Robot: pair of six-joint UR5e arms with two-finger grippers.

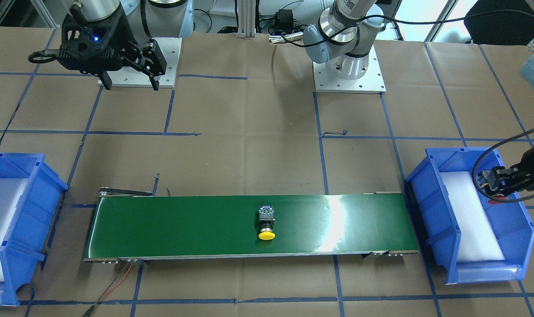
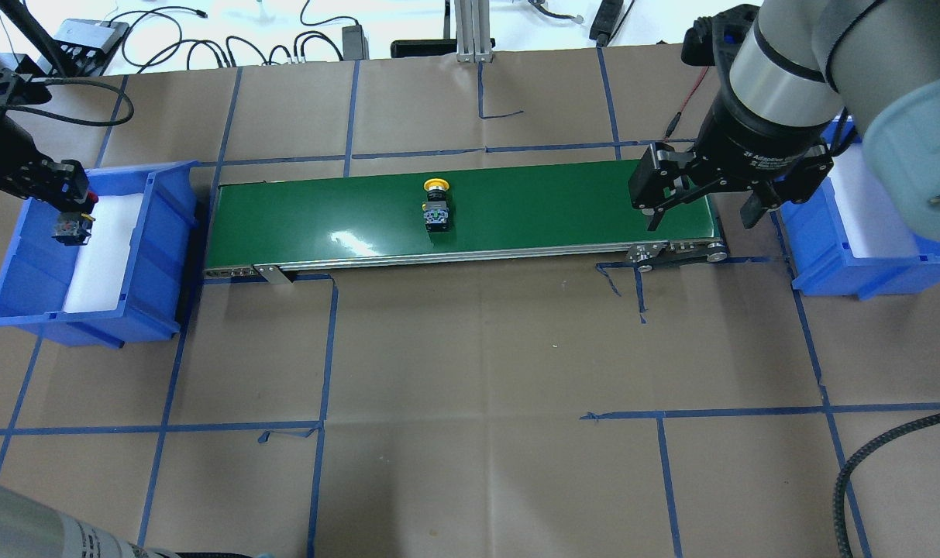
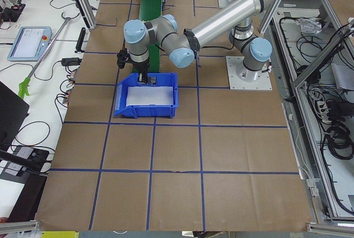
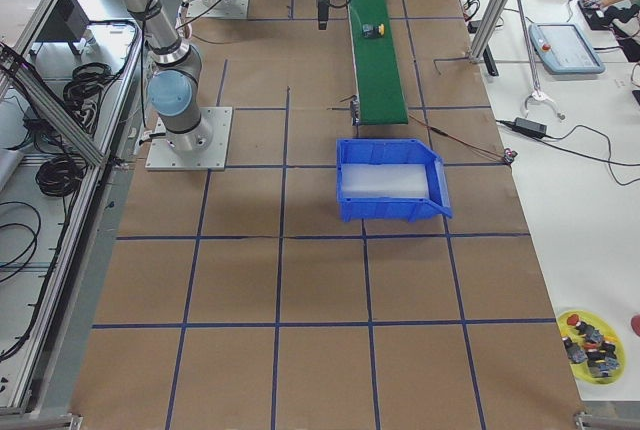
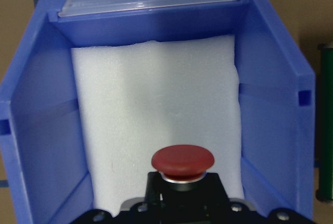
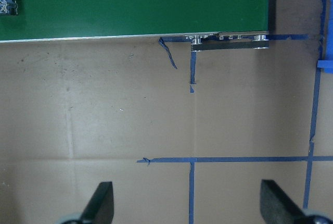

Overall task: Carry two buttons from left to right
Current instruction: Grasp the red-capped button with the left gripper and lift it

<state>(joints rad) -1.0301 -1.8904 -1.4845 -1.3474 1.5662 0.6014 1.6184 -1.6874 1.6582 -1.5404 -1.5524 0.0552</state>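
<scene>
Blue bin (image 2: 156, 256) sits under left end effector (image 2: 71, 222) gripping red button (image 5: 182, 161); right end effector (image 6: 188, 206) spread wide.

Bright, even overhead light; white glare patches on the green belt (image 1: 174, 226); wrist views slightly soft

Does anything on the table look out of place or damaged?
The yellow button lies on its side midway along the green belt, and a blue tape strip by the belt's end has peeled loose and curled.
</scene>
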